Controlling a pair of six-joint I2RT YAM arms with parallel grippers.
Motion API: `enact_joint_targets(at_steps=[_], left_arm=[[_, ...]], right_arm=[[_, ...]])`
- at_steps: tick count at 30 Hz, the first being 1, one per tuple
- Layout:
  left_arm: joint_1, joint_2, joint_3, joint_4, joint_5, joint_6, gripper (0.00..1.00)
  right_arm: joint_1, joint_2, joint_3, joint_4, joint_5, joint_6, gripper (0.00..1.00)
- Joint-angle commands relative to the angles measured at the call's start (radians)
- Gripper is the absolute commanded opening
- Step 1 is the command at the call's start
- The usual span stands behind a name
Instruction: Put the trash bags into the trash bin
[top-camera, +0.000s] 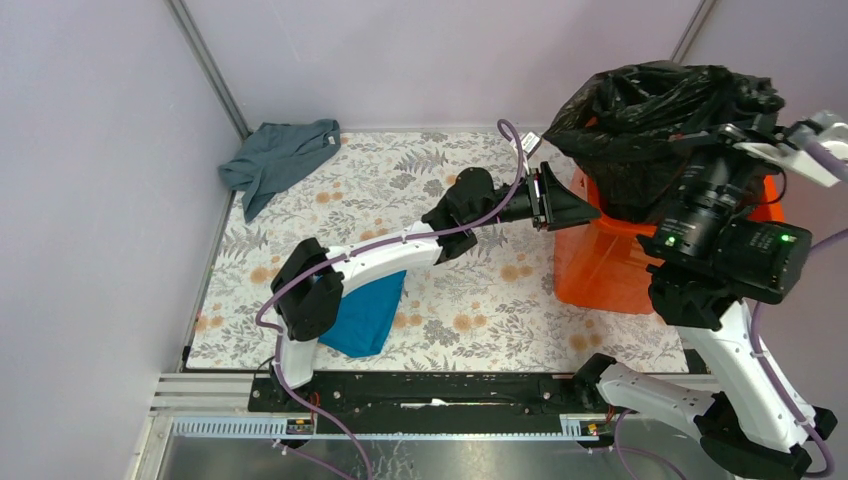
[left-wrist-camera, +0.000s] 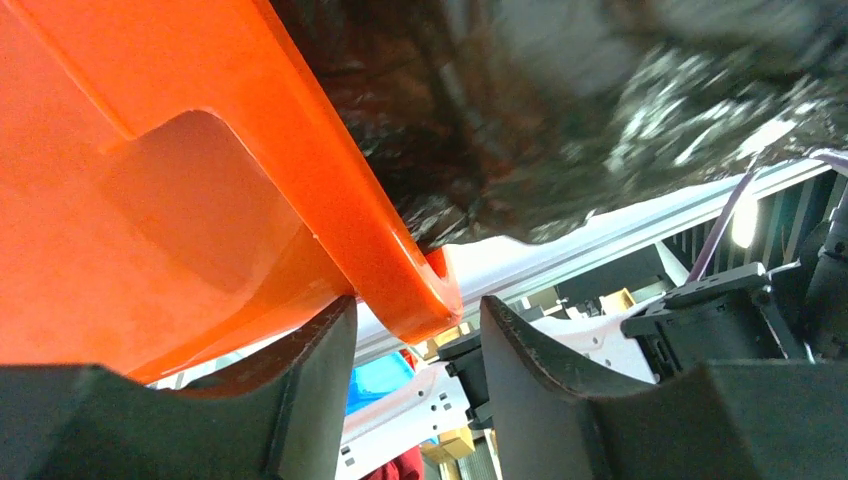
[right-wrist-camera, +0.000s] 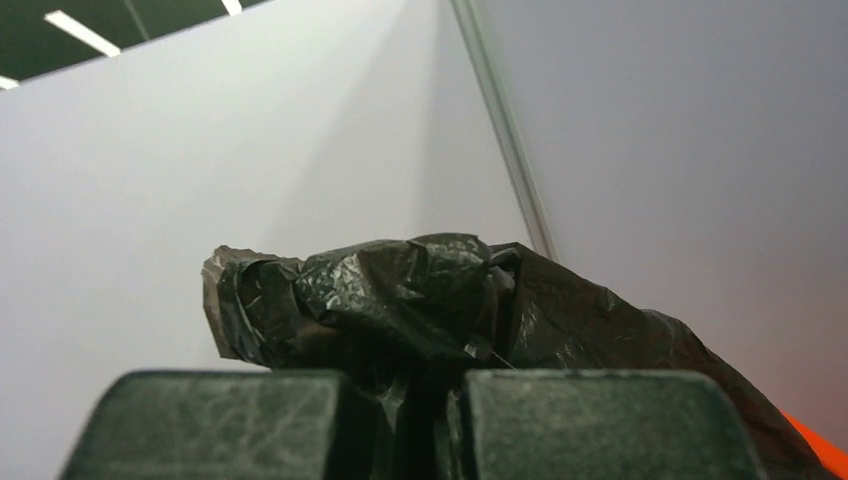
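Where the two arms are bolted at the near edge of the table (top-camera: 480, 290), a blue cloth (top-camera: 365, 315) lies crumpled on the floral covering, partly hidden under the left arm's lower link. From there the left arm stretches forward and to the right, and the left gripper (left-wrist-camera: 418, 320) stands partly open around the rim of the trash bin (top-camera: 600, 265). One finger is against the orange wall under the lip, while the other stands just clear of the rim's rounded edge, so nothing is clamped. The trash bin sits on the right side of the table, between the two arms' reach. Above it, the right gripper (right-wrist-camera: 402, 385) is pinched tight on a fold of the black trash bag (top-camera: 640, 110), the plastic squeezed between its fingers. The trash bag hangs over the bin's mouth, bulging above the rim on the left side; how deep its lower end goes cannot be told. Farthest off, a grey cloth (top-camera: 280, 160) lies bunched in the far left corner against the wall.
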Motion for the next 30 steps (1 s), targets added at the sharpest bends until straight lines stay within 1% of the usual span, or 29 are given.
enact_joint_targets(at_steps=[1,4,5,8,13,15,19,21,24,26,28,30], left_arm=[[0.004,-0.017,0.064,0.027,-0.034,-0.016,0.51],[0.004,-0.008,0.08,0.017,-0.049,-0.039,0.4],[0.004,-0.006,0.081,0.018,-0.057,-0.041,0.39],[0.0,-0.007,0.105,-0.02,-0.075,-0.014,0.38],[-0.001,-0.012,0.15,-0.142,-0.112,0.048,0.39],[-0.001,-0.013,0.152,-0.139,-0.115,0.044,0.33],[0.005,-0.023,0.198,-0.195,-0.114,0.097,0.15],[0.013,-0.06,0.203,-0.253,-0.121,0.165,0.11],[0.041,-0.163,0.128,-0.3,-0.159,0.228,0.09],[0.071,-0.256,0.034,-0.285,-0.167,0.221,0.06],[0.099,-0.343,-0.068,-0.273,-0.176,0.221,0.0],[0.12,-0.439,-0.179,-0.273,-0.202,0.224,0.0]], right_arm=[[-0.004,-0.049,-0.026,-0.014,-0.032,0.063,0.05],[-0.004,-0.063,-0.039,-0.013,-0.027,0.069,0.06],[-0.004,-0.064,-0.039,-0.019,-0.028,0.072,0.06],[-0.004,-0.064,-0.027,-0.058,-0.034,0.085,0.07],[-0.004,-0.072,-0.005,-0.11,-0.052,0.107,0.09],[-0.004,-0.079,-0.004,-0.117,-0.052,0.109,0.09],[-0.004,-0.09,-0.007,-0.134,-0.043,0.128,0.09],[-0.004,-0.089,-0.003,-0.175,-0.042,0.192,0.09],[-0.003,-0.078,0.031,-0.335,-0.101,0.35,0.11],[-0.004,-0.069,0.046,-0.396,-0.125,0.43,0.11],[-0.004,-0.064,0.056,-0.447,-0.137,0.523,0.1],[-0.004,-0.07,0.042,-0.47,-0.192,0.644,0.08]])
